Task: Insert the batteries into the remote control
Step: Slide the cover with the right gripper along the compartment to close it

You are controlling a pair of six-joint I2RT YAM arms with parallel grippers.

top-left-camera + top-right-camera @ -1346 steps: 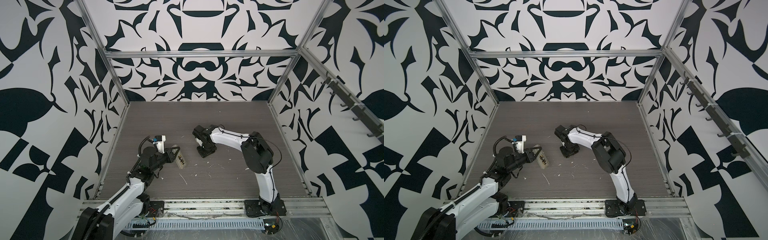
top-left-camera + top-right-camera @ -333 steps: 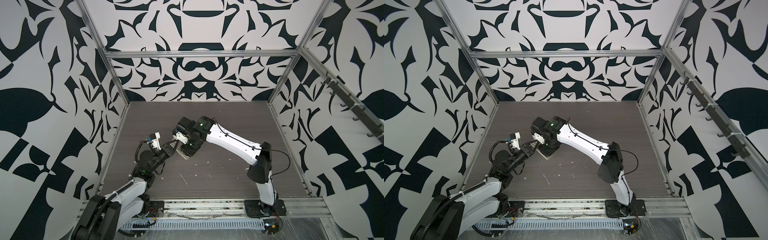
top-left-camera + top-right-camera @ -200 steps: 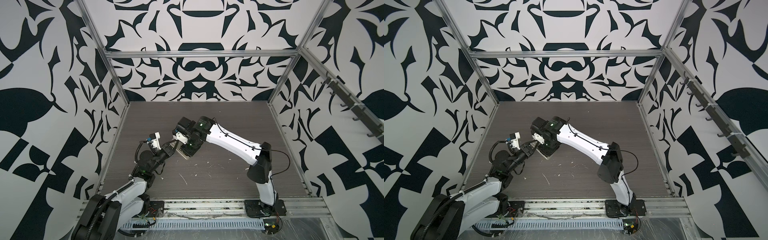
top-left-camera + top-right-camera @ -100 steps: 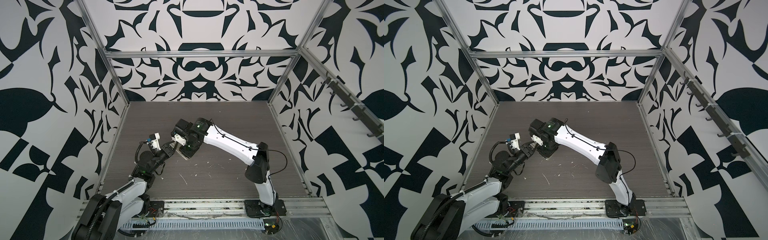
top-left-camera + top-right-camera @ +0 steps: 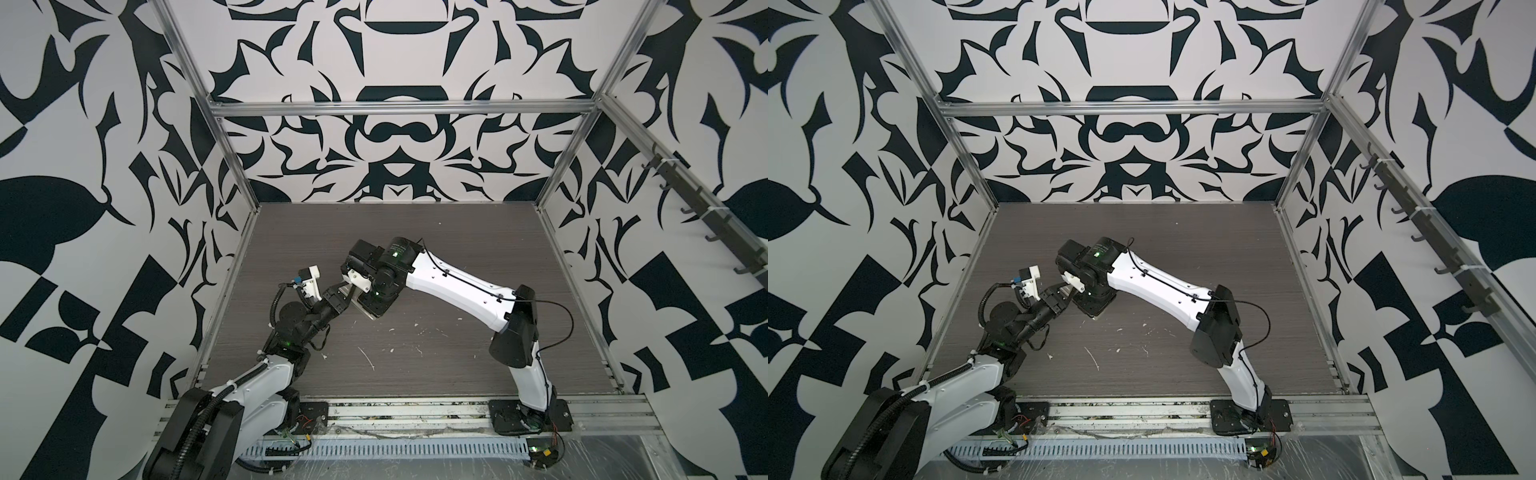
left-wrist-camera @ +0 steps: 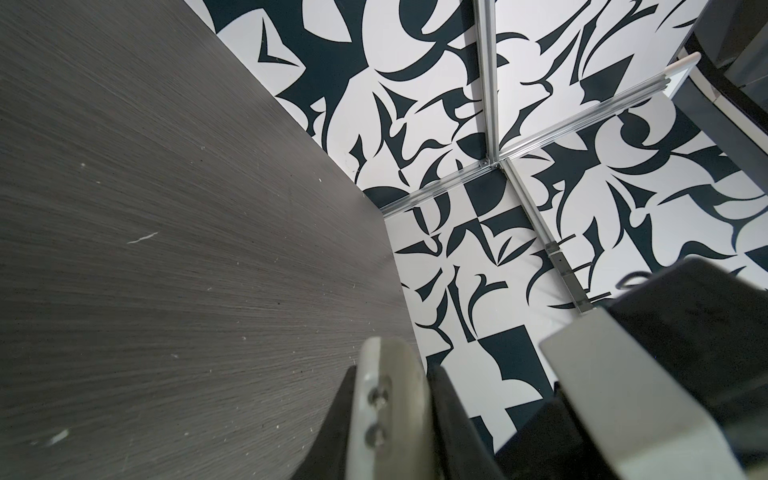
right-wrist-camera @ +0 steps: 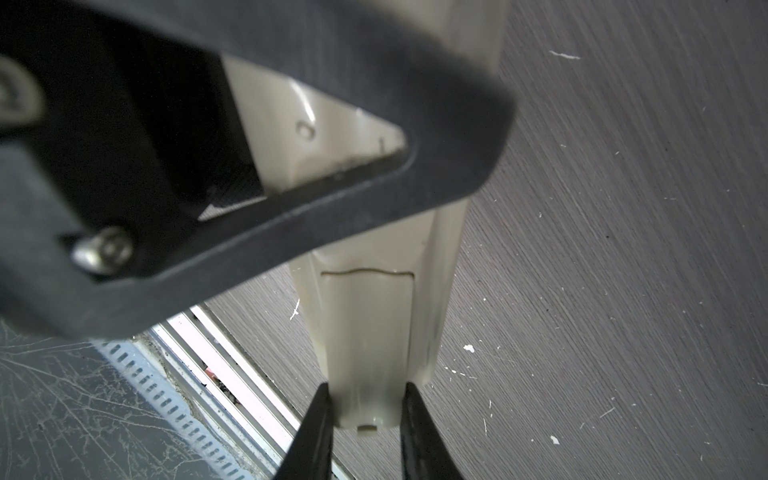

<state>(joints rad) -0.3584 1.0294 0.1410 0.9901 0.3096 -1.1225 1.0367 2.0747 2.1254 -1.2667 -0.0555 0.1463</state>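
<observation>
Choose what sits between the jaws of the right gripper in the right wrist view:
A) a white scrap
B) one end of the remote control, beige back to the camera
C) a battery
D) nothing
B: the two dark jaws of the right gripper press on both sides of the narrow end of the remote control, whose beige back faces the camera.

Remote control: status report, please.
Left gripper shut on remote control. Right gripper clamps its end. Beige back showing, cover looks seated; no batteries in view. Only white scraps on table.
</observation>
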